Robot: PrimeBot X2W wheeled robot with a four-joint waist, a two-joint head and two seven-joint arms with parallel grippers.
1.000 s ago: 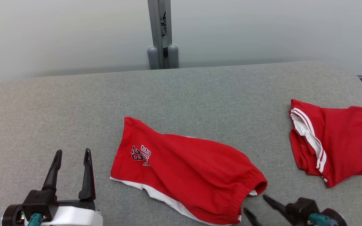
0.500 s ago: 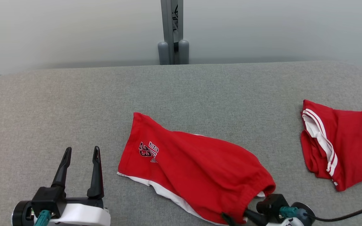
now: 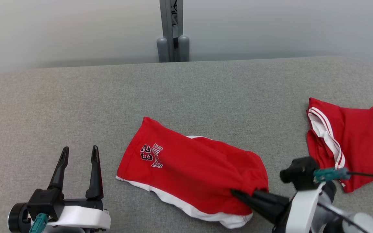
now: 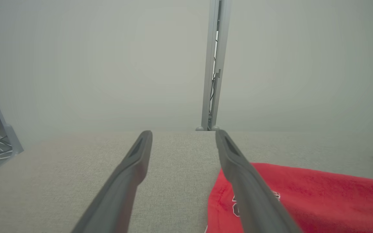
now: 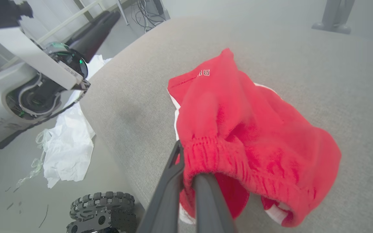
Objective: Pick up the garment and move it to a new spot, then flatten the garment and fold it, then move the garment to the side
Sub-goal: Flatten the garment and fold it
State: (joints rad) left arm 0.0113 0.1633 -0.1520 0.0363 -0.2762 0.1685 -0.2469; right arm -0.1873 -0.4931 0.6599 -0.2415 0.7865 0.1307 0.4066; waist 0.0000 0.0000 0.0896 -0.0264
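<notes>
Soft red shorts (image 3: 189,171), white-trimmed with a ruched elastic waistband, are laid rumpled on the fuzzy grey table top (image 3: 76,97), about mid-table. The waistband is pinched tight by the right gripper (image 3: 235,193). The left gripper (image 3: 79,149) is held wide apart, empty, near the printed leg. A second red garment (image 3: 358,152) is heaped well off right.
</notes>
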